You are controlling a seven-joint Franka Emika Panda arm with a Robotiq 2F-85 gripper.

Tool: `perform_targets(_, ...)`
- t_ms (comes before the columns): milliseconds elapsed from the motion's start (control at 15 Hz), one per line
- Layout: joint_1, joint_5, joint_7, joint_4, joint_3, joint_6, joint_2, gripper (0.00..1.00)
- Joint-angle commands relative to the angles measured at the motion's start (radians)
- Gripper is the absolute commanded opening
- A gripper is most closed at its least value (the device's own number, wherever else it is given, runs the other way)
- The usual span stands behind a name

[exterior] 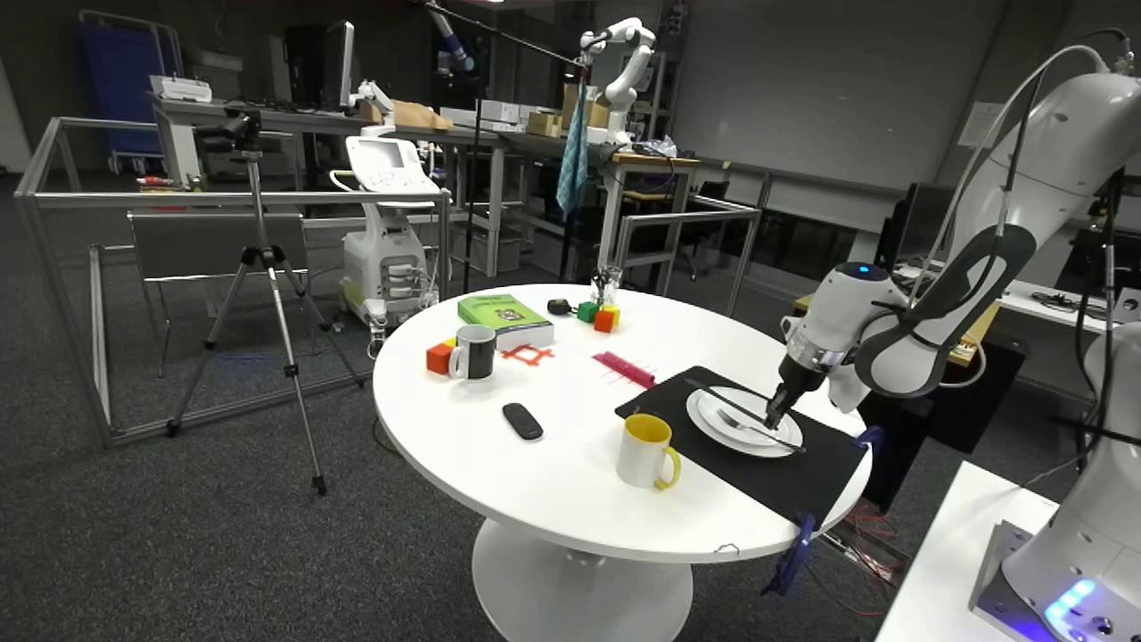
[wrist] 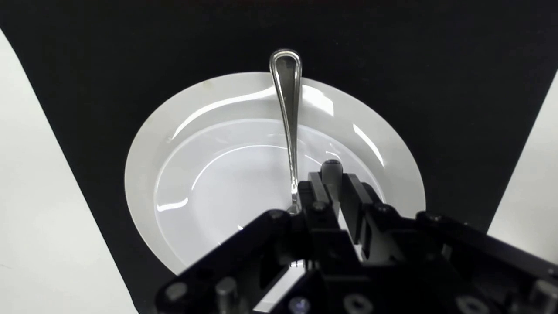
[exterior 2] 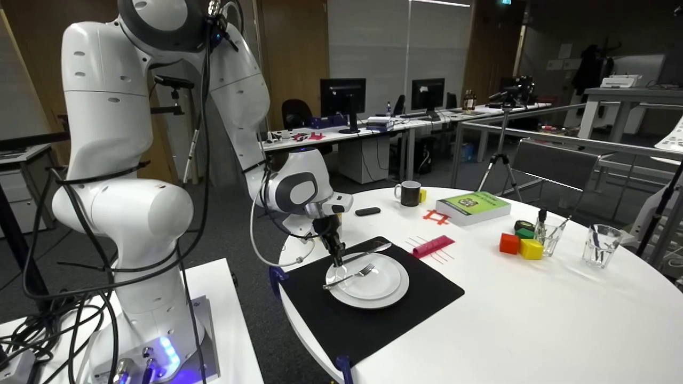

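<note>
Black tool [exterior 2: 338,262], silver knife [exterior 2: 368,253], silver fork [wrist: 291,131], white plates [wrist: 244,183], black mat [exterior 2: 341,322], yellow-and-white mug [exterior: 637,459], green-and-white book [exterior 2: 480,202]

Fork [wrist: 290,100] has tine end hidden behind tool [wrist: 333,178], wrist vw.

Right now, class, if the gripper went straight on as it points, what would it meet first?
Probably the white plates, just below the gripper and the knife it grips; any gap is hard to judge.

both exterior views: facing in off opposite-ish round table [exterior 2: 507,314] edges, sharing placemat [exterior 2: 341,325] + knife [exterior 2: 373,250] | wrist: way closer, down over plates [wrist: 235,187]
</note>
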Motion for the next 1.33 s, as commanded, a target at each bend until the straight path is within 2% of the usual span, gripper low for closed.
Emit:
perform_targets(0, 0.0, 0.0, 0.0, 0.0, 0.0, 0.0, 0.0, 0.15)
perform_targets(267, 0.0, 0.0, 0.0, 0.0, 0.0, 0.0, 0.0, 0.15)
perform_targets(333, 0.0, 0.0, 0.0, 0.0, 0.0, 0.0, 0.0, 0.04)
perform_targets(733, 0.007, -0.032, -0.016, -0.021, -0.026, 0.015, -0.014, 0.04)
perform_targets(1000, 0.017, -0.104, -0.033, -0.043, -0.073, 0.042, -0.019, 0.04)
perform_targets(1267, 0.028, -0.221, -0.039, -0.076, -0.148, 0.108, -0.024, 0.04)
